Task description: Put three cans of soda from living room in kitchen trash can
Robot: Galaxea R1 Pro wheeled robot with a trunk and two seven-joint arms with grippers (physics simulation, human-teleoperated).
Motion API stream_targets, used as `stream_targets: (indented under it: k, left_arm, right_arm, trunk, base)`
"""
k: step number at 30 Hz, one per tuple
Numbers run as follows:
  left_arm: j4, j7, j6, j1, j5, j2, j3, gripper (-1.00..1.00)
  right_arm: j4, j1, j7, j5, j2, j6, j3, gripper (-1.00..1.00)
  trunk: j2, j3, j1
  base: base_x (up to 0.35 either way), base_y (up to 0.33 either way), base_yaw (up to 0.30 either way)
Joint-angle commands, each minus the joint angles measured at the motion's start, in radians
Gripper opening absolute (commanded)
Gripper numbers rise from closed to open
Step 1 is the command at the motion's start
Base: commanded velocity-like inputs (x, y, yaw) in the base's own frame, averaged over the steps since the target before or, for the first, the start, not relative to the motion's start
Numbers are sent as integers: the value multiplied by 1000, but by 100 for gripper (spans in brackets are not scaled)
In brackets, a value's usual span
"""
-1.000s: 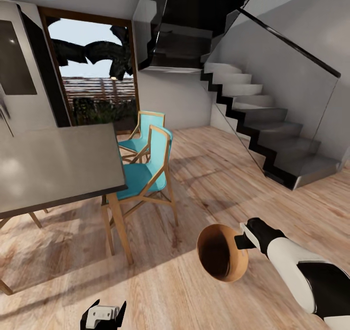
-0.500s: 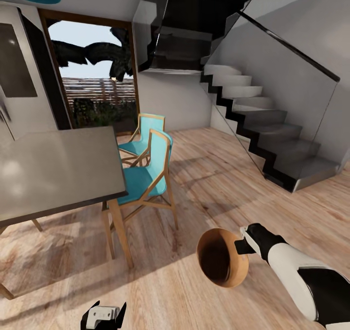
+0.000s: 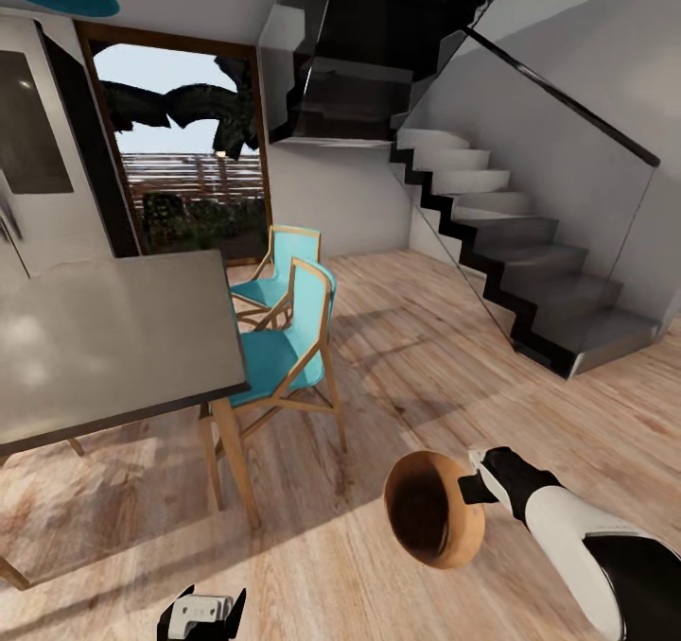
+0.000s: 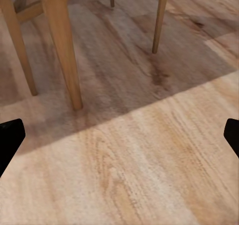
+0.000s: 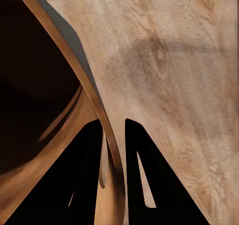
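The tash can [image 3: 430,513], a round bin with a coppery brown inside, hangs tilted above the wood floor at the lower right, its mouth turned toward me. My right gripper [image 3: 470,488] is shut on its rim. In the right wrist view the gripper [image 5: 113,160] has one finger inside and one outside the bin wall [image 5: 74,60]. My left gripper [image 3: 201,613] stands open and empty low at the bottom edge. In the left wrist view it [image 4: 119,140] is spread wide over bare floor. The three can of soda are out of view.
A grey-topped table [image 3: 104,329] with wooden legs stands at the left, two turquoise chairs [image 3: 274,348] beside it. A staircase [image 3: 511,234] with a glass side rises at the right. A glass door [image 3: 184,149] is at the back. Wood floor [image 3: 407,338] lies open between them.
The whole view has shifted slightly, so the camera has moved. The table and chairs sit a little lower in the picture. The right gripper still holds the bin, and the left stays open.
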State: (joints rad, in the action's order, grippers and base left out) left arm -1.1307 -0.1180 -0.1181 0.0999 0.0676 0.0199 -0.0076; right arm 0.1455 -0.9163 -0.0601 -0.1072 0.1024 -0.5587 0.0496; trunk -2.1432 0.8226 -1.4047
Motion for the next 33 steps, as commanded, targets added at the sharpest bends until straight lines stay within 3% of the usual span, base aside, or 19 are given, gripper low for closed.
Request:
stream_targets:
  k: [1,8,24,33]
  left_arm:
    - [0,0,1,0,0,0,0,100]
    - [0,0,10,0,0,1,-1,100]
    - [3,0,40,-2,1,4,0,100]
    - [39,0,45,-16,1,5,0,100]
  right_arm:
    - [1,1,-9,9,3,4,-8,-100]
    - [0,10,-90,8,46,42,-7,-100]
    - [2,132,-189,9,98,330,-12,-100]
    - [3,197,-236,16,123,446,-60,-100]
  trunk:
    - [7,-3,4]
    - [56,-25,31]
    - [168,-75,92]
    - [231,-104,127]
  base:
    - [0,0,0]
    - [0,0,0]
    - [0,0,0]
    - [0,0,0]
